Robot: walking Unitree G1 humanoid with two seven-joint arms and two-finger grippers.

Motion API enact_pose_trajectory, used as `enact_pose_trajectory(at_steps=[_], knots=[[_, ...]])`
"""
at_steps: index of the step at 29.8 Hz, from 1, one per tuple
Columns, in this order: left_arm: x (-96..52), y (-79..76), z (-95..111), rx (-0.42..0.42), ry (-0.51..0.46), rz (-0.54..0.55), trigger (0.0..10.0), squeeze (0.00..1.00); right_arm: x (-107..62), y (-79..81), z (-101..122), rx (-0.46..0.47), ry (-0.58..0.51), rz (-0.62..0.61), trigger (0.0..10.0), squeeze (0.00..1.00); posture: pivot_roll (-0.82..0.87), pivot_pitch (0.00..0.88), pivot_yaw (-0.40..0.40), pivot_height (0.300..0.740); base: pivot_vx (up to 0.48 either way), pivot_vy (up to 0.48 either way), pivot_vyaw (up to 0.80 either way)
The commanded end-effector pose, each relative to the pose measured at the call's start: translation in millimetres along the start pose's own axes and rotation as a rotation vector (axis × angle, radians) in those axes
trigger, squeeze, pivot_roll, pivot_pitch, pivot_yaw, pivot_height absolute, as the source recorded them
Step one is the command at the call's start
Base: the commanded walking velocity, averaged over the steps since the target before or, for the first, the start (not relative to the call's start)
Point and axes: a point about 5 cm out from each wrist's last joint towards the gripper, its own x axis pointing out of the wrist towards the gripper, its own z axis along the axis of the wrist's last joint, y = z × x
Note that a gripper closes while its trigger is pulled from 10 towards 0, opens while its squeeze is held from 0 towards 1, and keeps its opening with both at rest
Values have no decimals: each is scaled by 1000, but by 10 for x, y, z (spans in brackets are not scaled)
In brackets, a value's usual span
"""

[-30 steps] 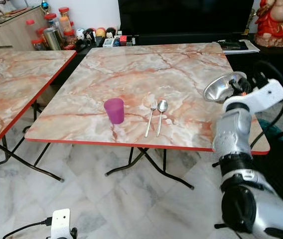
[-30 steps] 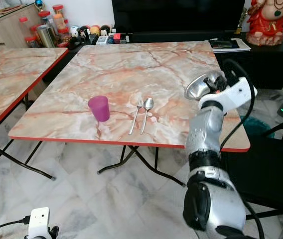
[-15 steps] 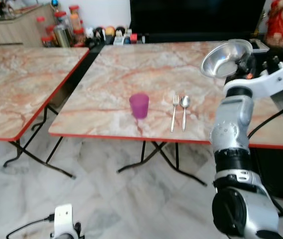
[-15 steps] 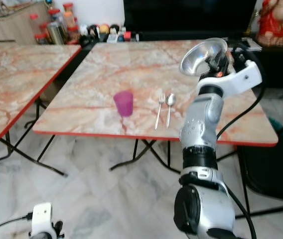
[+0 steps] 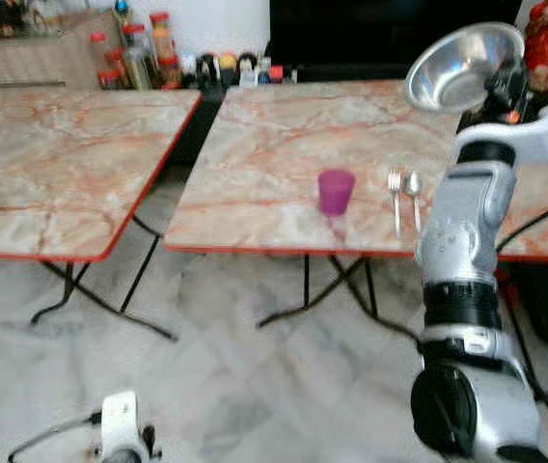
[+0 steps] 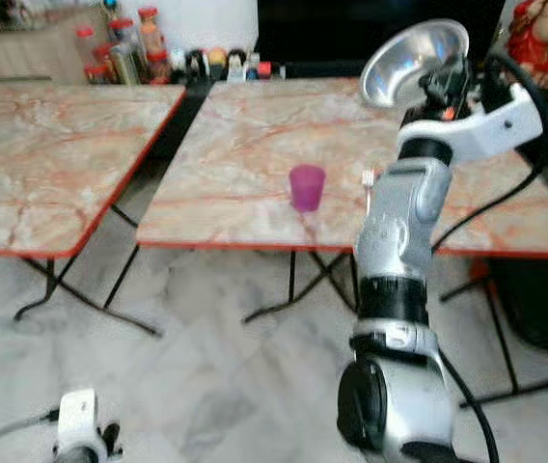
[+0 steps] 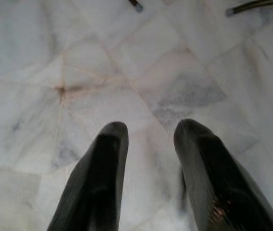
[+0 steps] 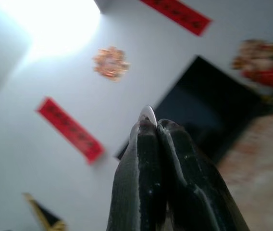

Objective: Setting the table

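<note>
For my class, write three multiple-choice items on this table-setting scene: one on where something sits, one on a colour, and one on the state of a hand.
1. Where does the silver fork lie?
A. Beside the silver spoon, to the right of the cup
B. Inside the cup
C. On the floor

2. What colour is the small plastic cup on the marble-patterned folding table?
A. Green
B. Purple
C. Yellow

3. What is the right hand doing?
A. Hanging open near the floor
B. Resting flat on the table
C. Shut on the rim of the shiny round steel bowl, held raised above the table

Answers: 1 A, fork and spoon lie side by side on the table right of the cup. 2 B, the cup is plainly purple. 3 C, the fingers pinch a thin metal edge and the bowl sits high on the raised arm.
</note>
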Motion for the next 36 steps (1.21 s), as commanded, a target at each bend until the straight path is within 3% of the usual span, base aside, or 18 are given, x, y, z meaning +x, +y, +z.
enact_pose_trajectory(at_steps=[1,11,19,28,36], knots=[[4,78,43,-18,-16,27,10000,0,5,121,-47,23,22,35,10000,0,66,0,30,728,0,480,0],[6,55,48,-31,-21,31,10000,0,-28,119,-148,37,72,46,10000,0,81,0,13,728,0,480,0],[6,62,52,-43,-23,43,10000,0,-155,-51,-375,-13,178,21,10000,0,95,0,6,728,0,480,0],[6,70,52,-42,-22,40,10000,0,-220,-150,-408,-22,193,-2,10000,0,86,0,12,728,0,480,0],[4,67,52,-39,-26,39,10000,0,-243,-143,-439,-21,204,2,10000,0,90,0,13,728,0,480,0]])
